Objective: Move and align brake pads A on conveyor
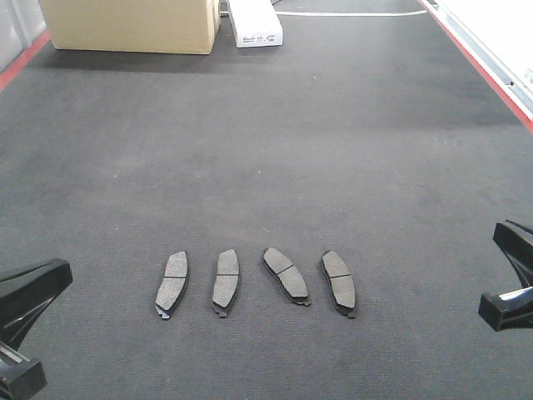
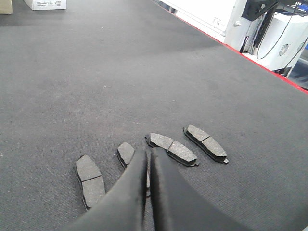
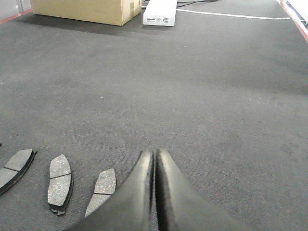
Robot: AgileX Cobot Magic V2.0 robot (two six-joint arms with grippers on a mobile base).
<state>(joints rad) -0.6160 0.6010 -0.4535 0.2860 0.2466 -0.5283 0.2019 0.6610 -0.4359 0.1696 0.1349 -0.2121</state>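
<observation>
Four brake pads lie flat in a row on the dark grey conveyor (image 1: 275,150), near its front. From the left they are the first pad (image 1: 171,283), the second pad (image 1: 226,282), the third pad (image 1: 286,275) and the fourth pad (image 1: 339,282). The third is turned more aslant than the others. My left gripper (image 2: 149,150) is shut and empty, hovering to the left of the row; in its wrist view its fingers partly hide the second pad. My right gripper (image 3: 155,152) is also shut and empty, to the right of the row, with the fourth pad (image 3: 102,190) just left of it.
A cardboard box (image 1: 133,25) and a white box (image 1: 256,25) stand at the far end of the belt. Red stripes (image 1: 483,67) run along the belt's edges. White machinery with cables (image 2: 284,43) stands beyond the right edge.
</observation>
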